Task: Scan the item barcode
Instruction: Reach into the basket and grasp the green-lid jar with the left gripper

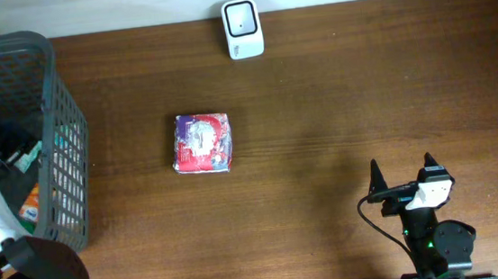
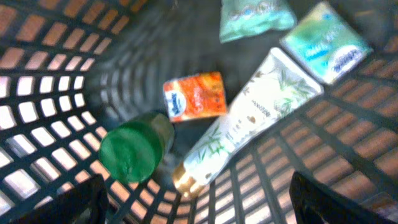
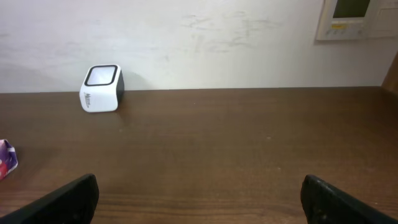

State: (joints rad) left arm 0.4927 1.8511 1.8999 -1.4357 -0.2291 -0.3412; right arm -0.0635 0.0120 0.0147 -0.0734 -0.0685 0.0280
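Observation:
A purple and red packet (image 1: 202, 143) lies flat on the wooden table, left of centre; its edge shows in the right wrist view (image 3: 6, 165). The white scanner (image 1: 243, 29) (image 3: 101, 88) stands at the table's far edge. My left gripper (image 2: 200, 202) is open inside the dark basket (image 1: 57, 111), above a green-capped bottle (image 2: 130, 149), an orange packet (image 2: 194, 96) and a white tube (image 2: 249, 118); nothing is between its fingers. My right gripper (image 1: 402, 167) (image 3: 199, 193) is open and holds nothing, well above the table at the front right.
Teal packets (image 2: 326, 43) lie deeper in the basket, against its mesh wall (image 2: 50, 93). The basket takes up the table's left end. A wall runs behind the scanner.

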